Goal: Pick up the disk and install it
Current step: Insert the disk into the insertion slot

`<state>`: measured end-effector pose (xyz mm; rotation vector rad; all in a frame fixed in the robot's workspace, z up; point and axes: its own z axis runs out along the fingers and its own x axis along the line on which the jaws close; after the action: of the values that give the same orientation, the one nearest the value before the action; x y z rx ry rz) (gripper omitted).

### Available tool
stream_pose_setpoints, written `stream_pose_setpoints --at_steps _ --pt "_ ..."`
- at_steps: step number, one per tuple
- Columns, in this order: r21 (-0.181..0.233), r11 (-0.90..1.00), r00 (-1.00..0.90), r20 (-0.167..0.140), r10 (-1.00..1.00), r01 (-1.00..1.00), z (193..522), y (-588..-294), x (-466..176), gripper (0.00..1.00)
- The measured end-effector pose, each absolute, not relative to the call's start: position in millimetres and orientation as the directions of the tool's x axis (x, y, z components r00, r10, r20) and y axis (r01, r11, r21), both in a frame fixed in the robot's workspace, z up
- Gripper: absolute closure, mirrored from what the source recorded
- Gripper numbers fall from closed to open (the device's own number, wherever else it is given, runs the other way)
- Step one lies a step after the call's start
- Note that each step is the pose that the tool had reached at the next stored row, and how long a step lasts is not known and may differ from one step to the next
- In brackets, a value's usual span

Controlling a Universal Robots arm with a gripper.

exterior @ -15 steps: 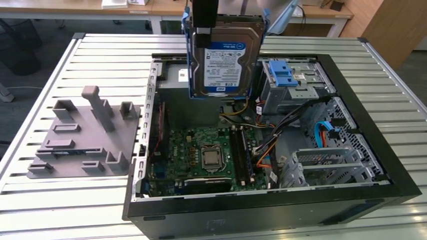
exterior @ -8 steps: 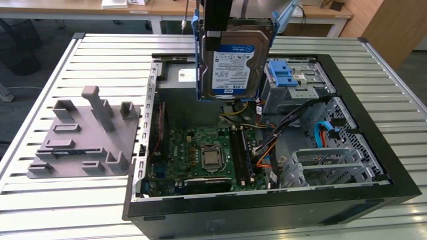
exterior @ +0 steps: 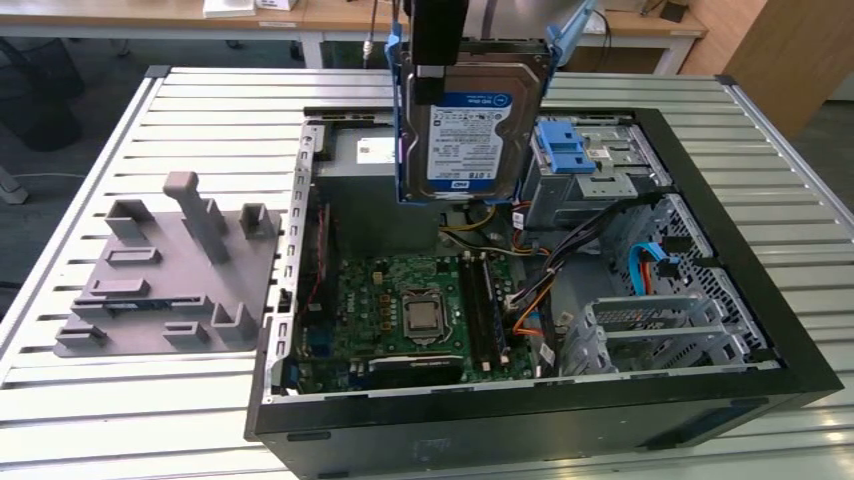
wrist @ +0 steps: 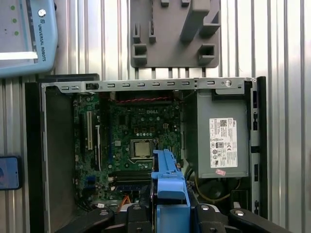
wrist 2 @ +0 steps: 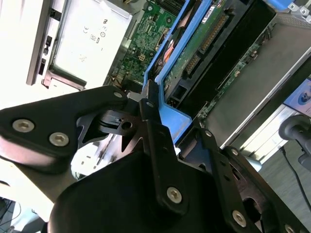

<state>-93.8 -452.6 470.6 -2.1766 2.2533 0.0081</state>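
**Gripper** (exterior: 430, 82): black, and comes down from the top edge of the exterior view. I log it as clamped on the disk. In the second wrist view its fingers (wrist 2: 148, 104) are pressed narrow against the blue bracket (wrist 2: 167, 115).

**The disk** (exterior: 470, 135): silver-grey with a white-and-blue label, and framed by the blue bracket. It is held on edge in the air over the far part of the open computer case (exterior: 534, 430), with the label facing the exterior camera. I cannot tell how far its lower edge clears the case. In the second wrist view its green circuit-board side (wrist 2: 204, 36) shows edge-on.

**Case interior:** a green motherboard (exterior: 400, 310) lies on the floor of the case. In the first wrist view a grey power-supply box (wrist: 221, 141) with a white sticker sits beside it. A blue latch (exterior: 566, 150) sits just beside the disk, toward the exterior view's right.

**Grey fixture** (exterior: 167, 275): a plate with upright posts, lying on the slatted metal table (exterior: 160, 420). It is beside the case, on the exterior view's left.
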Motion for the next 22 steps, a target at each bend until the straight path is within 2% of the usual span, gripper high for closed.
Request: stream_pose_setpoints --at_steps 16,22 --pt "-0.014 0.035 -0.034 -0.01 -0.999 -0.999 467.9 -455.2 -92.1 0.64" --pt "-0.014 0.035 -0.035 -0.01 -0.999 -0.999 467.3 -470.4 -92.2 0.64"
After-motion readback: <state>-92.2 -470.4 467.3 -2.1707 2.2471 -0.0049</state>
